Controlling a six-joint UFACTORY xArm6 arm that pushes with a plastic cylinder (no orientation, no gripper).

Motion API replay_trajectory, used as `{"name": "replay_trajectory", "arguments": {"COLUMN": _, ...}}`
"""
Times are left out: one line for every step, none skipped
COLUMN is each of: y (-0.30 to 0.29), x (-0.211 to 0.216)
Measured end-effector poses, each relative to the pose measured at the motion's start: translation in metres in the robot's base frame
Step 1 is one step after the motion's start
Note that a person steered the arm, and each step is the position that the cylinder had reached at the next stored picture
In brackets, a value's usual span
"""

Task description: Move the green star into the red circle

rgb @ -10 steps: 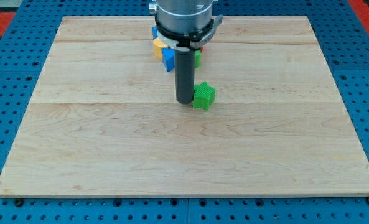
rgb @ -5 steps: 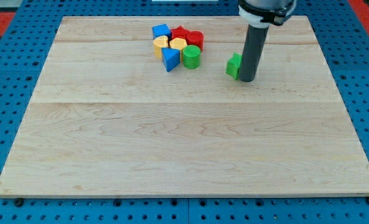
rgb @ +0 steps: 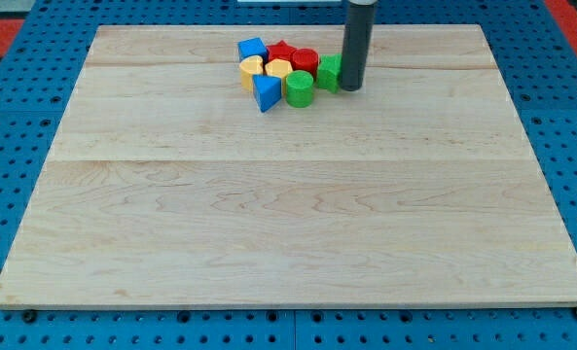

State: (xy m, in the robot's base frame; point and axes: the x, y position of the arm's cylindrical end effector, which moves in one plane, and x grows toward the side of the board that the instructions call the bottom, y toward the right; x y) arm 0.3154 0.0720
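My tip (rgb: 351, 88), the lower end of a straight dark rod with no jaws and nothing held, stands at the view's right side of the small green star block (rgb: 328, 73), touching it. The star sits against the red round block (rgb: 306, 61), at the right edge of a cluster near the top of the pale wooden board (rgb: 288, 224), just right of the green cylinder block (rgb: 299, 88)

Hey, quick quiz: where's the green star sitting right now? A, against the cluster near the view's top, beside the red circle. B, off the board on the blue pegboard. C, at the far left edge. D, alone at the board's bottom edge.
A: the green star sits by the red circle, with my tip at its right.
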Motion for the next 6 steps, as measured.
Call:
{"name": "replay_trajectory", "arguments": {"y": 0.053, "x": -0.008}}
{"name": "replay_trajectory", "arguments": {"y": 0.054, "x": -0.019}}
{"name": "replay_trajectory", "arguments": {"y": 0.048, "x": -0.032}}
{"name": "replay_trajectory", "arguments": {"y": 0.026, "x": -0.030}}
{"name": "replay_trajectory", "arguments": {"y": -0.001, "x": -0.030}}
{"name": "replay_trajectory", "arguments": {"y": -0.026, "x": -0.030}}
